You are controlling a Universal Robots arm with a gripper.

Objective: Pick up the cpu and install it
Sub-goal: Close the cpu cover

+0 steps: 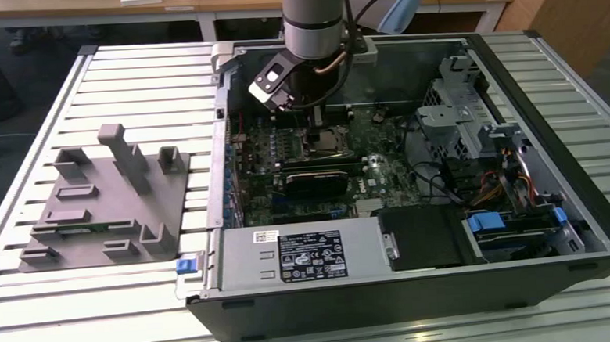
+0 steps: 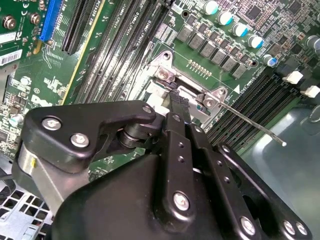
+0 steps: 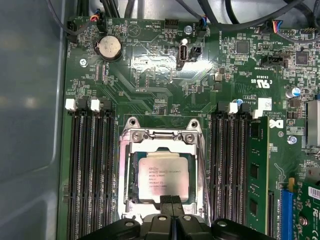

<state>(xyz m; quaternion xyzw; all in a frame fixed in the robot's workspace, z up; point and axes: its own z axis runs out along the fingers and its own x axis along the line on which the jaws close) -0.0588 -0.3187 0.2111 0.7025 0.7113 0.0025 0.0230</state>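
The cpu (image 3: 160, 177), a small square chip with a pale silvery top, lies flat inside the socket on the green motherboard, and the socket's metal frame (image 3: 161, 131) stands open around it. My gripper (image 3: 172, 201) hangs just over the chip's near edge with its two black fingers pressed together and nothing between them. In the second wrist view the gripper (image 2: 179, 100) points down at the socket frame (image 2: 165, 75), beside the thin metal latch lever (image 2: 250, 122). The exterior view has my arm (image 1: 316, 21) reaching down into the open computer case (image 1: 416, 290).
Memory slots (image 3: 92, 160) flank the socket, and one green memory module (image 3: 257, 170) stands in a slot. A grey plastic holder (image 1: 103, 201) sits on the slatted table at the exterior view's left. Inside the case are a labelled grey metal box (image 1: 299, 253) and a drive cage (image 1: 469, 107).
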